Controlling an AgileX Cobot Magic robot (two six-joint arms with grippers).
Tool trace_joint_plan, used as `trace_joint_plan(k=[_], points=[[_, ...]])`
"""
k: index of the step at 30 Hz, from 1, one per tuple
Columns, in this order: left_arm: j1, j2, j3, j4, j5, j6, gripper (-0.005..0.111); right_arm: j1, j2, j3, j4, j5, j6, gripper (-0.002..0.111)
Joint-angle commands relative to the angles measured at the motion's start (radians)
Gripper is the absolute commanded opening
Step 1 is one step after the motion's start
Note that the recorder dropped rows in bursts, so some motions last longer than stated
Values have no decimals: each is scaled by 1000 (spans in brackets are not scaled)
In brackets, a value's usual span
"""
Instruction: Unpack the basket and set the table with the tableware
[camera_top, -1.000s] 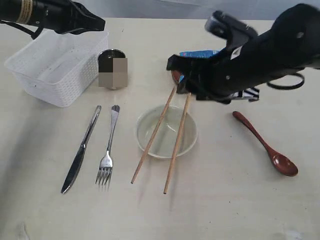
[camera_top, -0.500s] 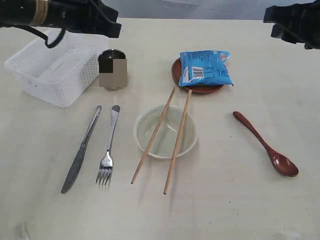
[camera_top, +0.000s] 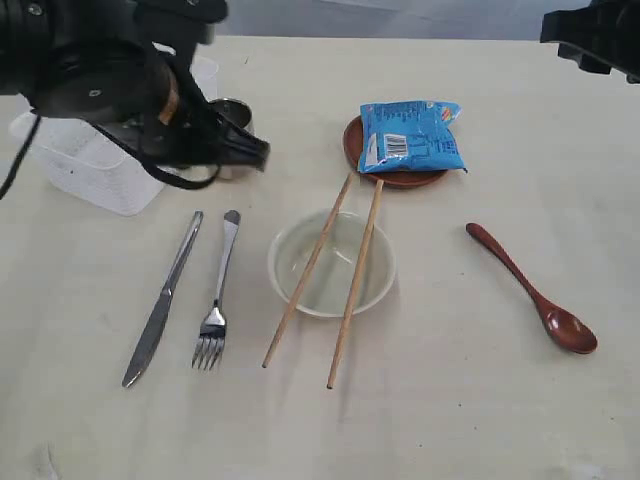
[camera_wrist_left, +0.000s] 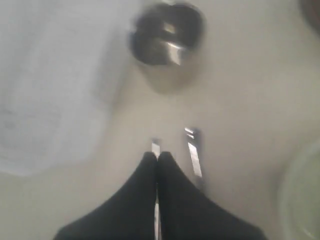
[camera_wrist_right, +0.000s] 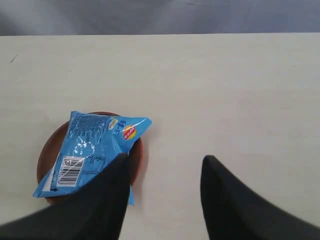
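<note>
Unpacking is looking nearly done: knife (camera_top: 158, 310), fork (camera_top: 219, 290), bowl (camera_top: 325, 290) with chopsticks (camera_top: 312, 262) across it, spoon (camera_top: 523, 286) and saucer (camera_top: 400, 180) are lying mid-frame on the desk (camera_top: 470, 420). The basket (camera_top: 100, 185) is sitting upper left, seemingly emptied. Left jaws are pressing together, right jaws gaping, both empty.

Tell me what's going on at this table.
A two-armed robot is setting the table. The basket looks empty. The knife, fork, spoon and cup are laid out, chopsticks rest across the bowl, and a blue packet sits on the saucer. The left fingers hover shut and empty near the cup; the right fingers hang open, holding nothing.
</note>
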Motion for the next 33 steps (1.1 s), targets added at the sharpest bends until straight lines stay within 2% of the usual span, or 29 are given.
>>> trace_joint_plan(k=[1,4,6,8,12,13,14,19,25,33], points=[[-75,0,-10,-298,-104,262,0,-7,-24,1,-10,-5,-12,44],[-145,0,-10,-295,-111,285,1,-7,-37,1,-10,7,-12,44],[-179,0,-10,-297,-125,287,6,-7,-48,1,-10,17,-14,44],[-198,0,-10,-297,-129,287,19,-7,-55,1,-10,25,-15,44],[-204,18,-10,-297,-163,287,65,-7,-64,1,-7,34,-15,44],[-204,33,-10,-297,-172,287,73,-7,-64,1,-7,36,-15,44],[-204,47,-10,-297,-185,287,76,-7,-64,1,-7,36,-15,44],[-204,170,-18,-295,-266,313,75,-7,-64,1,-7,38,-15,44],[-200,257,-66,-268,-260,320,75,-7,-64,1,-7,36,-15,44],[-200,272,-79,-250,-239,283,75,-7,-64,1,-7,32,-15,44]])
